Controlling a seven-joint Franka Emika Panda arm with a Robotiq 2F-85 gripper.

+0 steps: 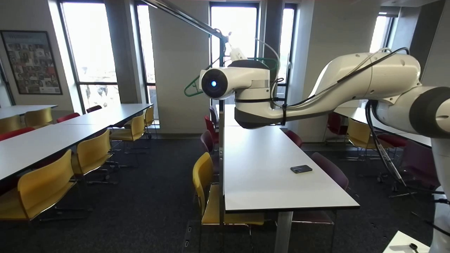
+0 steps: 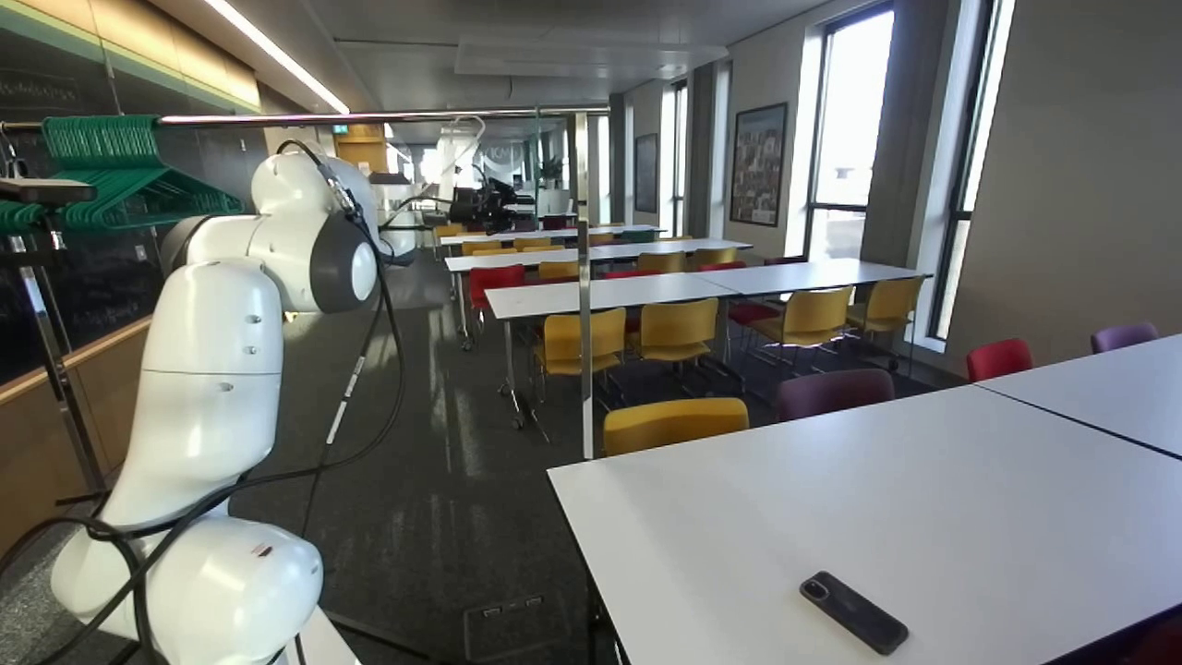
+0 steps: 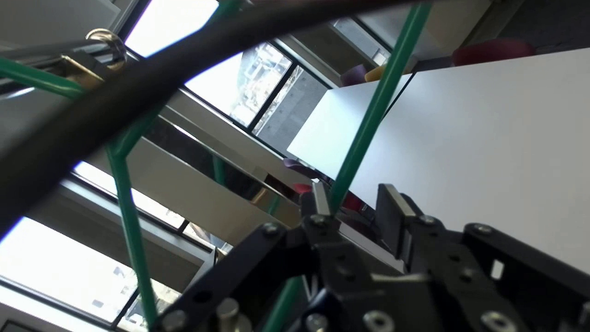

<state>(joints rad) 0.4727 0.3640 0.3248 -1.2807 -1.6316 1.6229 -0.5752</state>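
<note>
In the wrist view my gripper (image 3: 355, 205) is partly open, with a gap between its two flat pads. A green hanger (image 3: 371, 122) runs down past the inner side of the left finger (image 3: 321, 198); whether it touches that finger I cannot tell. The right finger (image 3: 392, 216) stands apart from it. More of the green hanger (image 1: 192, 88) shows behind the wrist in an exterior view, where the arm hides the jaws. In an exterior view the black gripper (image 2: 522, 205) sits below the rail, far from the bunch of green hangers (image 2: 120, 175).
A metal rail (image 1: 190, 21) and its upright pole (image 2: 584, 323) stand close to the arm. A dark cable (image 3: 193, 60) crosses in front of the wrist camera. A phone (image 1: 301, 169) lies on the white table (image 1: 260, 191). Yellow chairs (image 1: 202, 175) stand around the tables.
</note>
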